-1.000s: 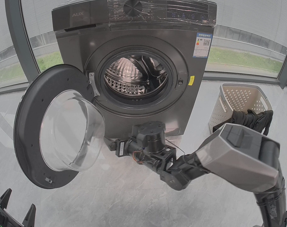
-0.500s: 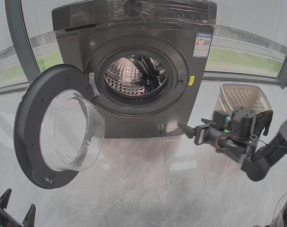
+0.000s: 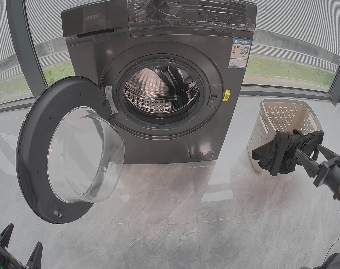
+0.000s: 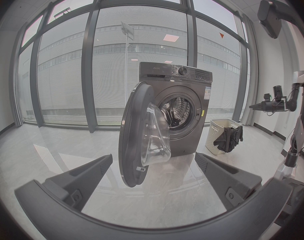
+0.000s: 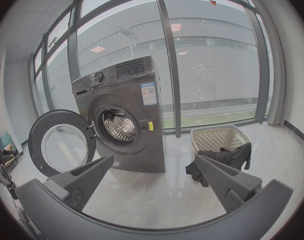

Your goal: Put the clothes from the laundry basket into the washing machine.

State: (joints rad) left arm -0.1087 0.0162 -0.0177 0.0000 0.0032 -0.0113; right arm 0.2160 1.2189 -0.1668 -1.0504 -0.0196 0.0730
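Your right gripper (image 3: 308, 150) is the one to use. Its fingers are spread wide with nothing between them, and they point at the dark clothes (image 3: 283, 152) from just beside them, on the robot's right. The clothes are not down inside the laundry basket (image 3: 289, 102). They are draped over its near rim, bunched along the rim and hanging down the outside wall towards the floor. The grasp will probably have to come in across that hanging fold, from the side rather than from above.

The left gripper (image 3: 23, 236) sits low and well apart on the far side, its fingers also open and empty. The washing machine (image 3: 87, 56) stands with its door (image 3: 35, 146) swung fully aside (the drum (image 3: 160, 90) looks empty).

A second ago the right arm lay low across the front of the machine. Since then it has swung out to the right, clearing the opening, and the clothes it was covering are now in full view.
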